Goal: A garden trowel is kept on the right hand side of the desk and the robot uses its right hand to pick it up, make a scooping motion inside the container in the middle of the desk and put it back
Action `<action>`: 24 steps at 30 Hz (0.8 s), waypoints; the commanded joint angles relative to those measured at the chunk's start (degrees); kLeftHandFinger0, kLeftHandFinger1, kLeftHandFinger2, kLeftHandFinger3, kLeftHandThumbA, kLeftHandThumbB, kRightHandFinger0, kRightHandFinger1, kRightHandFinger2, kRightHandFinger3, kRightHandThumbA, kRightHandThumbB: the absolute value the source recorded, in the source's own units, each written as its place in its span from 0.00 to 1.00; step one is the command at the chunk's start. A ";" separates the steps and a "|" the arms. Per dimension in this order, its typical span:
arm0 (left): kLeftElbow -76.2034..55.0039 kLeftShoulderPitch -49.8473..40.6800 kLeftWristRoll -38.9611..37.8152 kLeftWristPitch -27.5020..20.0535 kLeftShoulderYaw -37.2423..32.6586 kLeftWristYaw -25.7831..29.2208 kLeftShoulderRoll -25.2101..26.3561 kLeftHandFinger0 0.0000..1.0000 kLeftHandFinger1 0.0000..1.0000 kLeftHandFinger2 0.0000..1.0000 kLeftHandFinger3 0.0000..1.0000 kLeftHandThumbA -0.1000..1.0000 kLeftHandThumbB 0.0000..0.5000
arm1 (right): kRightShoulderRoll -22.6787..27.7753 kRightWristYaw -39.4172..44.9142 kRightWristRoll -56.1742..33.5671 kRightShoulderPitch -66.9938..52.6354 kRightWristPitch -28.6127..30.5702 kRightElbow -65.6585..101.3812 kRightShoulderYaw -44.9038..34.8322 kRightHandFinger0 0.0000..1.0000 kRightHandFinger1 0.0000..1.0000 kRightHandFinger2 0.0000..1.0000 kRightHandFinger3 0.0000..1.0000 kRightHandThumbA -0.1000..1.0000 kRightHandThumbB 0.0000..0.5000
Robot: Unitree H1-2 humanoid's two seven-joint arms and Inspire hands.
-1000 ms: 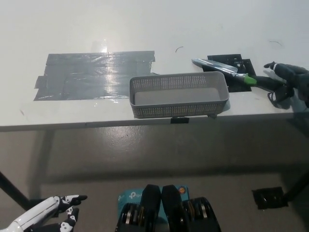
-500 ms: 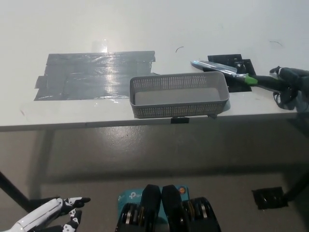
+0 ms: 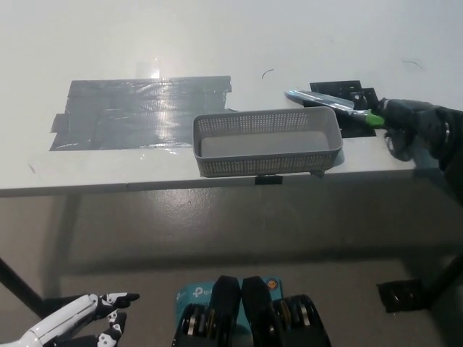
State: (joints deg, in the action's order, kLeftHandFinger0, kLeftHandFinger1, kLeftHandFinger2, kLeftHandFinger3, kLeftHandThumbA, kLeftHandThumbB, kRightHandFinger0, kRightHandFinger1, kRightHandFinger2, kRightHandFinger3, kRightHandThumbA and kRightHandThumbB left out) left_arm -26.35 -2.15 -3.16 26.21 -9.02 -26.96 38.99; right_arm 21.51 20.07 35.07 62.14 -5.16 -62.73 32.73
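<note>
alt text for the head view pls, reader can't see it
Black right hand covers the trowel handle at right on the desk, blade lying behind the right end of a grey basket. Grey tape patch lies left of it; white left hand open, low left.

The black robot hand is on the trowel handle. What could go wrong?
The right robot hand hides the handle of the trowel, so its grip is unclear; the blade might slip. The basket sits at the front edge of the table, beside the blade; a bump might push it off.
</note>
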 commanded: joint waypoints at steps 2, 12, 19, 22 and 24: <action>-1.68 0.73 -0.24 0.72 0.01 -1.24 1.15 1.00 1.00 1.00 1.00 1.00 0.54 | -0.02 -0.48 0.95 3.91 2.20 -1.28 0.34 1.00 1.00 1.00 1.00 0.53 0.72; -1.65 1.25 0.10 0.72 -0.56 -1.19 0.90 1.00 1.00 1.00 1.00 1.00 0.54 | 1.68 4.80 1.15 2.62 0.69 -6.58 1.40 1.00 1.00 1.00 1.00 0.58 0.64; -1.53 2.42 0.44 0.71 -1.07 -1.54 1.19 1.00 1.00 1.00 1.00 1.00 0.59 | 0.86 11.07 3.28 3.35 -1.00 -9.53 5.47 0.70 0.91 1.00 1.00 0.61 0.43; -1.36 3.18 -0.03 0.72 -1.12 -1.61 1.27 1.00 1.00 1.00 1.00 1.00 0.66 | 0.69 11.24 3.08 3.36 -0.52 -10.15 6.17 0.65 0.76 1.00 1.00 0.59 0.43; -1.38 3.44 -0.36 0.72 -1.14 -1.67 1.30 1.00 1.00 1.00 1.00 1.00 0.65 | 0.54 9.74 3.53 3.01 0.00 -9.52 6.77 0.39 0.56 1.00 1.00 0.55 0.44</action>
State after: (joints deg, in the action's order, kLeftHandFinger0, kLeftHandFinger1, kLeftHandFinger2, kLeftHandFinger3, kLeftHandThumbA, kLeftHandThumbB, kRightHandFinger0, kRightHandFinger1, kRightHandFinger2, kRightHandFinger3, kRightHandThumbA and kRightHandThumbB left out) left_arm -26.35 -0.38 -3.17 26.21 -10.27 -26.99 38.91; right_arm 21.34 24.37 37.14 66.32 -3.76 -70.31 38.22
